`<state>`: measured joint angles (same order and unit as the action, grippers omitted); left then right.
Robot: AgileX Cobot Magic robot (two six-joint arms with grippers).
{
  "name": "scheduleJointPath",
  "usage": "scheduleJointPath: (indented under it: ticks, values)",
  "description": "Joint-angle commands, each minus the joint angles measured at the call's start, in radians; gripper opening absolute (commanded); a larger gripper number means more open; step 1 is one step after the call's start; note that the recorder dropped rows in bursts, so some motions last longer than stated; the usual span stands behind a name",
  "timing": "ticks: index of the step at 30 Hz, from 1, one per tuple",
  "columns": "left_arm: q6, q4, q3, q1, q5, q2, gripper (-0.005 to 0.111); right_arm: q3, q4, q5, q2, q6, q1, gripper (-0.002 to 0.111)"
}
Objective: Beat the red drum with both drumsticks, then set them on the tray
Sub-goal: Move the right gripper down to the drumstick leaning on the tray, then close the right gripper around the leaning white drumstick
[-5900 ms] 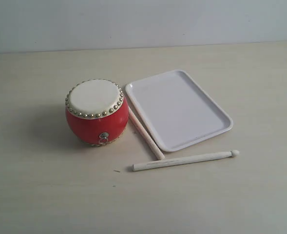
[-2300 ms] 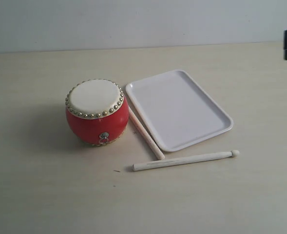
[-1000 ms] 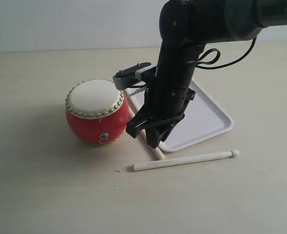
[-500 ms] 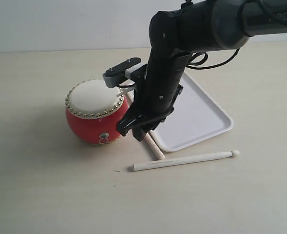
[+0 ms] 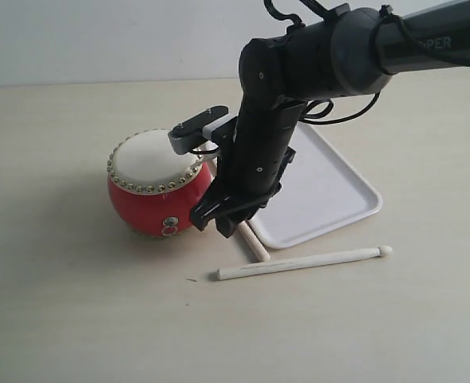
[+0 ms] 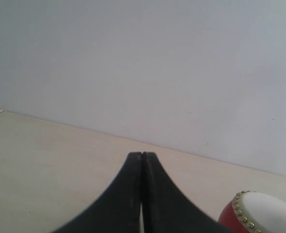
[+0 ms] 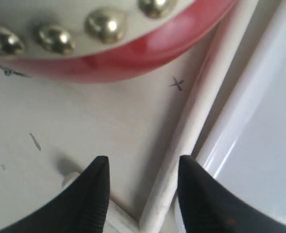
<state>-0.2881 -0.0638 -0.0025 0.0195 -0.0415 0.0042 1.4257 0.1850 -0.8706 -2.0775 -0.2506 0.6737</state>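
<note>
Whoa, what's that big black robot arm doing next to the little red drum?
It is going for a drumstick. The right gripper hangs open, low over the drumstick that lies between the red drum and the tray, one finger on each side, not closed on it. The other drumstick lies on the table in front of the tray. The left gripper is shut, empty, away from both sticks. No drumming yet.
</note>
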Motion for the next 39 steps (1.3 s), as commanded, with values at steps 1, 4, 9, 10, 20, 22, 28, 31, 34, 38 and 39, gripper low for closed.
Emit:
scheduleJointPath:
  ticks: [1, 4, 9, 10, 20, 22, 28, 31, 34, 38, 39]
  values:
    - [-0.004, -0.003, 0.002, 0.004, 0.012, -0.004, 0.0, 0.009, -0.002, 0.017, -0.014, -0.005, 0.001, 0.044]
    - [-0.004, -0.003, 0.002, 0.004, 0.012, -0.004, 0.0, 0.009, -0.005, 0.015, -0.028, -0.001, 0.001, 0.044]
    - [-0.004, -0.003, 0.002, 0.004, 0.012, -0.004, 0.0, 0.009, -0.006, 0.032, -0.032, 0.018, 0.001, 0.044]
    - [-0.004, -0.003, 0.002, 0.004, 0.012, -0.004, 0.0, 0.009, -0.006, 0.036, -0.032, 0.018, 0.001, 0.044]
    - [-0.004, -0.003, 0.002, 0.004, 0.012, -0.004, 0.0, 0.009, -0.029, 0.054, -0.032, 0.08, 0.001, 0.044]
    - [-0.004, -0.003, 0.002, 0.004, 0.012, -0.004, 0.0, 0.009, -0.029, 0.054, -0.032, 0.08, 0.001, 0.044]
    - [-0.004, -0.003, 0.002, 0.004, 0.012, -0.004, 0.0, 0.009, -0.065, 0.052, -0.042, 0.087, 0.001, 0.044]
    - [-0.004, -0.003, 0.002, 0.004, 0.012, -0.004, 0.0, 0.009, -0.061, 0.045, -0.052, 0.098, 0.001, 0.044]
    - [-0.004, -0.003, 0.002, 0.004, 0.012, -0.004, 0.0, 0.009, -0.061, 0.037, -0.052, 0.099, 0.001, 0.044]
    - [-0.004, -0.003, 0.002, 0.004, 0.012, -0.004, 0.0, 0.009, -0.018, 0.024, -0.052, 0.103, 0.001, 0.044]
    - [-0.004, -0.003, 0.002, 0.004, 0.012, -0.004, 0.0, 0.009, -0.01, 0.025, -0.052, 0.103, 0.001, 0.044]
